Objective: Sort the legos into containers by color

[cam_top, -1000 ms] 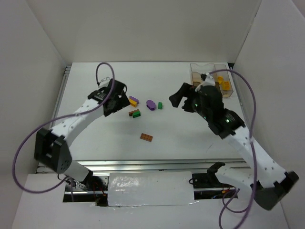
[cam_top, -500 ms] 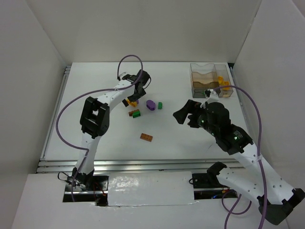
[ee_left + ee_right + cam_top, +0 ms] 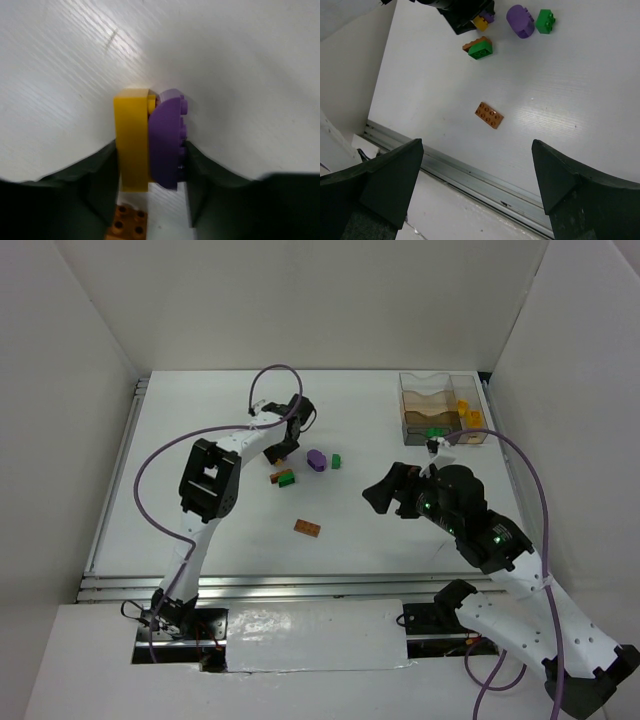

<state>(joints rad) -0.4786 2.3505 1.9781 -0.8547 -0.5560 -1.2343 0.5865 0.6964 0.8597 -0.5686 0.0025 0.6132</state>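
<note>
A yellow and purple lego stack (image 3: 149,145) lies on the white table, and my left gripper (image 3: 150,172) is shut on it, one finger against each side. From above, that left gripper (image 3: 279,446) covers the stack. Nearby lie a purple rounded lego (image 3: 317,460), a green lego (image 3: 336,461), a brown-and-green stack (image 3: 283,477) and a flat brown lego (image 3: 307,528). The clear container (image 3: 421,406) stands at the back right with yellow legos (image 3: 467,416) and a green lego (image 3: 435,431) inside. My right gripper (image 3: 385,489) hangs open and empty above the table, near the flat brown lego (image 3: 489,115).
White walls close in the table on the left, back and right. A metal rail (image 3: 470,175) runs along the near edge. The left arm's purple cable (image 3: 270,375) loops over the back of the table.
My left gripper has reached the yellow and purple stack and closed on it. The right arm has drawn back from the container toward the near middle, still open.
</note>
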